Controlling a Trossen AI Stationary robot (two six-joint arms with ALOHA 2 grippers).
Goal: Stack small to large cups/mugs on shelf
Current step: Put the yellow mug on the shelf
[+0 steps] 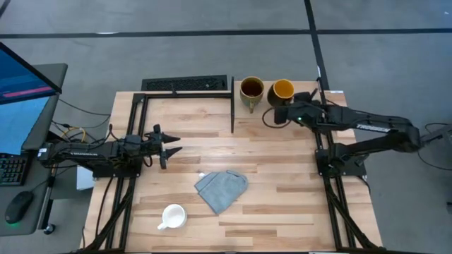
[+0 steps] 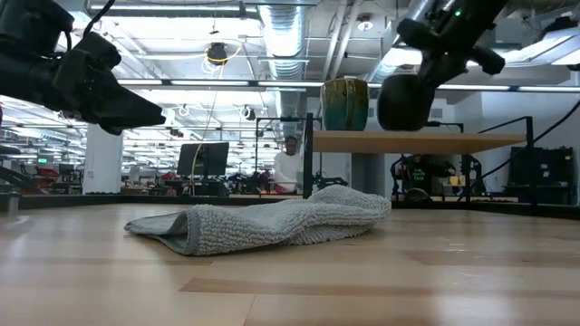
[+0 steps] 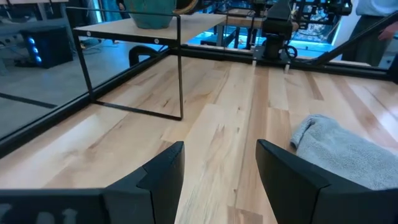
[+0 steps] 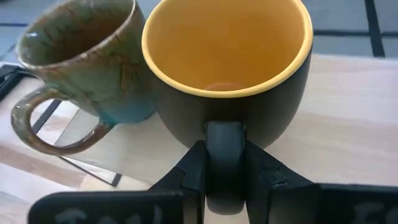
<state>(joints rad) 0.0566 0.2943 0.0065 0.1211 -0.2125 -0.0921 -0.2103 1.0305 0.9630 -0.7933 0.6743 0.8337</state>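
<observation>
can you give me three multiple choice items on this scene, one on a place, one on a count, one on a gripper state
1. Where is the white mug?
A. on the shelf
B. on the table, near the cloth
C. in the left gripper

2. How many mugs are up at the shelf?
A. none
B. two
C. three

3. What is the right gripper doing?
A. shut on the dark mug's handle
B. open above the cloth
C. holding the olive mug

Answers:
1 B: the high view shows the white mug on the table by the cloth, far from the shelf.
2 B: the olive mug stands there and the dark mug is beside it, still in the gripper.
3 A: the right wrist view shows its fingers clamping that handle; the left gripper waits open over the table.
</observation>
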